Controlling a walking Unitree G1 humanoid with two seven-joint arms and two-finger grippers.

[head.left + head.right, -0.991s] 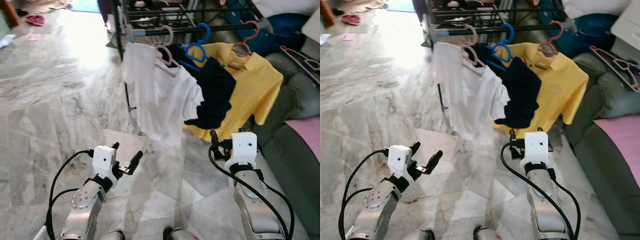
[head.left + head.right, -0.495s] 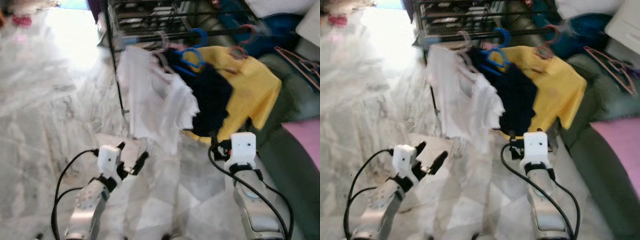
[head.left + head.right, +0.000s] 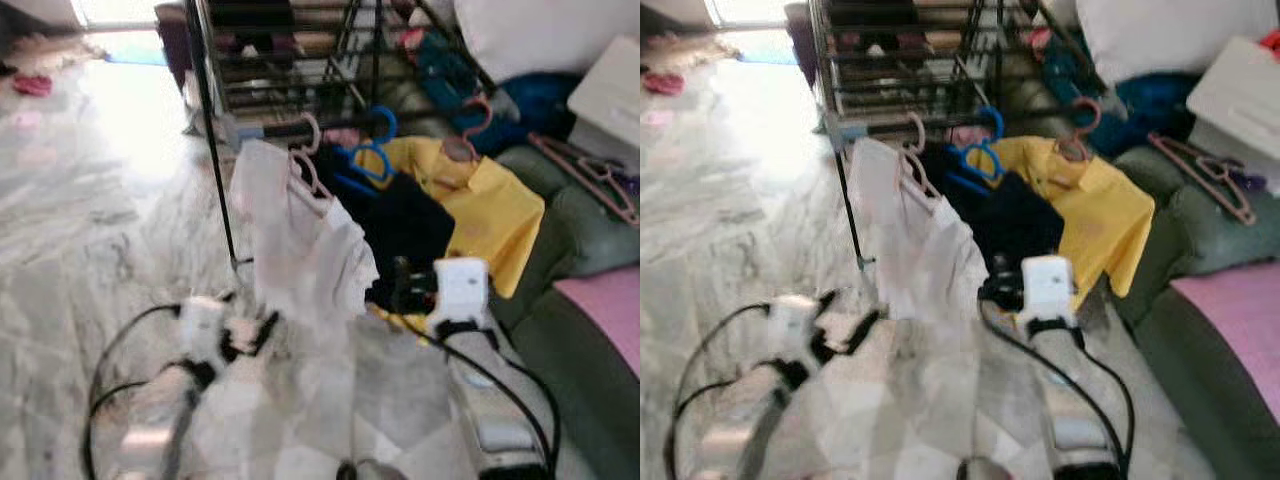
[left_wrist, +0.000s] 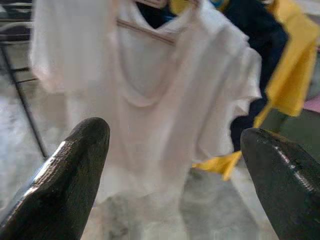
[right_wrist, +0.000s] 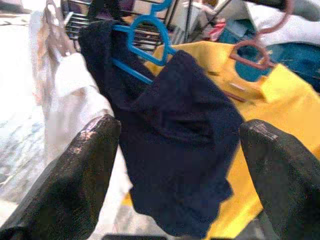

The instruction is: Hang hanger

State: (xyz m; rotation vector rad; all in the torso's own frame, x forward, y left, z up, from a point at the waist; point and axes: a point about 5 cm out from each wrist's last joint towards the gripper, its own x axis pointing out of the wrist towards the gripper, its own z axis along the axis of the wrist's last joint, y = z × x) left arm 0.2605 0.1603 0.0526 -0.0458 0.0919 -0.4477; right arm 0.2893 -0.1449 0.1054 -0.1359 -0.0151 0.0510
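Left gripper [image 3: 245, 335] is hovering with fingers spread, empty, at 7 o'clock, facing the white shirt [image 3: 300, 250] on its pink hanger [image 3: 308, 165]. At 12 o'clock a dark shirt [image 5: 175, 140] on a blue hanger [image 5: 145, 42] and a yellow shirt [image 3: 490, 205] are crowding the rack rail [image 3: 285, 128]. Right gripper [image 5: 175, 150] is holding wide apart, empty, before the dark shirt; open marble floor [image 3: 90, 220] is lying at 9 o'clock, a couch [image 3: 590, 330] with spare hangers [image 3: 590, 175] at 3 o'clock.
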